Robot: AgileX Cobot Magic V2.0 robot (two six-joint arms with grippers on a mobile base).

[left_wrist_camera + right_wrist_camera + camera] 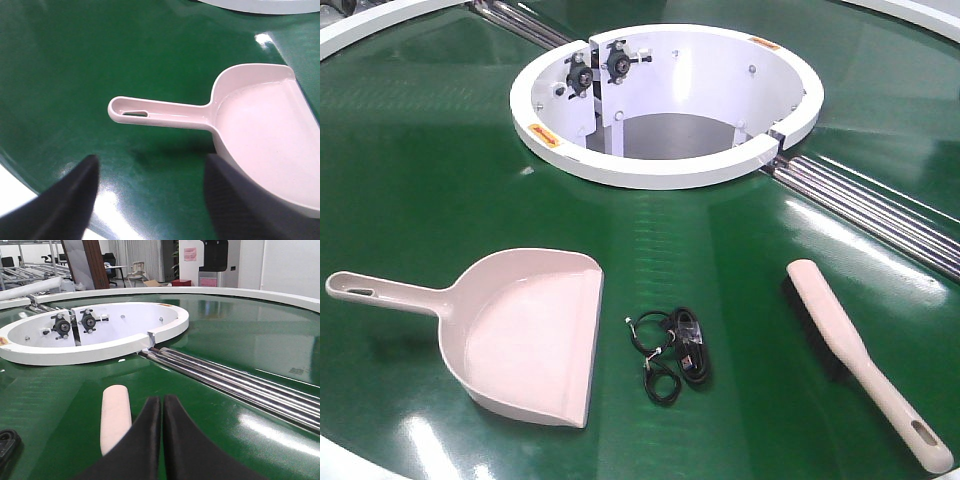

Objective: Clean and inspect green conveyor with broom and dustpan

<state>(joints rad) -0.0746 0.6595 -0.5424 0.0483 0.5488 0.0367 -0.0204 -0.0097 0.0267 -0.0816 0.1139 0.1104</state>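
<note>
Front view, layout: the wide pale pinkish-beige plastic dustpan [530, 335] lies at the left on the glossy dark green conveyor [430, 170] surface. The long narrow pinkish-beige plastic broom [865, 362] lies at the right. A tangled black cable [670, 345] sits between them, touching neither.
Front view, progress: neither tool is lifted and no hand shows here. I judge the job to be at its start, with grasping, sweeping and inspecting all left to do.
Front view, only here: both tools and the cable together, and the whole white ring-shaped opening [790, 115].
Left wrist view, hand: the left hand [150, 200] has its dark fingers apart and empty, hovering near the dustpan's handle. One finger overlaps the pan's rim in the picture; whether they touch cannot be told.
Left wrist view, only here: the slotted hole at the handle end, seen close. The broom and cable are out of sight.
Right wrist view, hand: the right hand [162, 440] has its fingers pressed together on nothing, with the broom's rounded tip just beside them.
Right wrist view, only here: a low look along the steel rollers [240, 380] leading off from the ring. The dustpan is unseen.
</note>
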